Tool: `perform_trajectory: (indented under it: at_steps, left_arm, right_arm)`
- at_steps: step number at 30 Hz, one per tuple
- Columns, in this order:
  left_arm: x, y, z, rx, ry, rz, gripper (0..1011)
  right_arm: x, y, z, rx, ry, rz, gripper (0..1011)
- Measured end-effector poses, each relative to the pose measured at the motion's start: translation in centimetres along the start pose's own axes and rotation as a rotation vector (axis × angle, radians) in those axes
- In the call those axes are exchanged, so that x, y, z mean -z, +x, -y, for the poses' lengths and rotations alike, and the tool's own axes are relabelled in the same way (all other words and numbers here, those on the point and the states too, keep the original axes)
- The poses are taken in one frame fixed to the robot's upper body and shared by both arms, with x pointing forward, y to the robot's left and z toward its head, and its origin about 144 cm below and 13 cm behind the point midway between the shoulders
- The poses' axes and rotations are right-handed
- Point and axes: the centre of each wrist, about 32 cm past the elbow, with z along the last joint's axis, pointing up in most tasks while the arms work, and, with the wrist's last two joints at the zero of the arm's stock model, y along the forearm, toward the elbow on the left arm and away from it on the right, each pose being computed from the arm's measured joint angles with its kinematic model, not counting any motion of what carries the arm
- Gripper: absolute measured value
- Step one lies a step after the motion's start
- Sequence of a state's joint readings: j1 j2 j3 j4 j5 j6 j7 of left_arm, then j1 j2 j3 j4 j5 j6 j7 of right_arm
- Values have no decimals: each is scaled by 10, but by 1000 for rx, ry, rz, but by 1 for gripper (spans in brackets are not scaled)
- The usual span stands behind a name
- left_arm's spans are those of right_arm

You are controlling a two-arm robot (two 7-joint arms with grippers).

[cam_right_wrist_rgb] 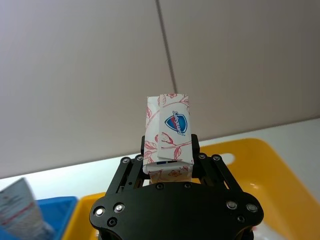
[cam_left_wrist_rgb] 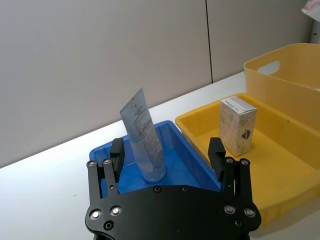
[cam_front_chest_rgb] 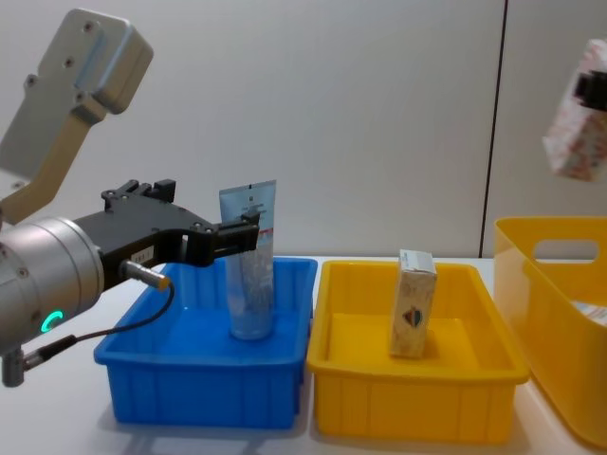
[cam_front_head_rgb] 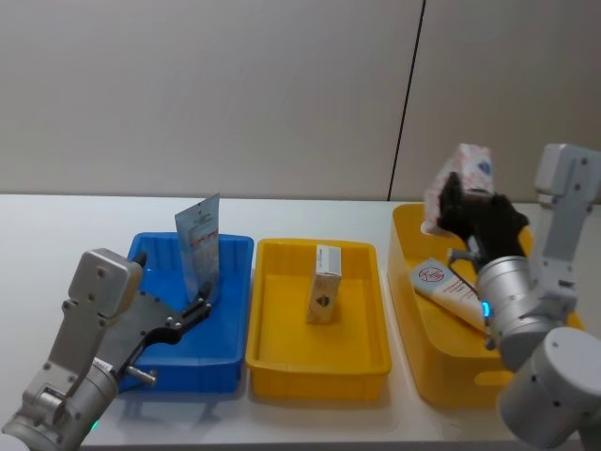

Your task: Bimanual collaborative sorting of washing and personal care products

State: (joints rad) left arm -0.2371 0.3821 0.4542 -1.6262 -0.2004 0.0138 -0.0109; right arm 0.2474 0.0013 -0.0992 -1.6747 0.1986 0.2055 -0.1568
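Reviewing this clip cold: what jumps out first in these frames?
The right gripper holds a white soap box with red floral print high above the deep yellow bin at the right, where a squeeze tube lies. At the left, the open left gripper sits beside a pale tube standing upright in the blue tray. Between them, a small cream box stands upright in the yellow tray.
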Motion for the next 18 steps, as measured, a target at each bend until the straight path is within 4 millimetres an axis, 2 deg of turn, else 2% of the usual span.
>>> perform_trajectory:
  at_steps: [10, 18]
  left_arm:
    - [0, 0, 0, 0, 0, 0, 1001]
    - [0, 0, 0, 0, 0, 0, 1001]
  right_arm:
    - [-2, 21, 0, 105, -71, 68, 377]
    - [6, 35, -1, 171, -170, 140, 377]
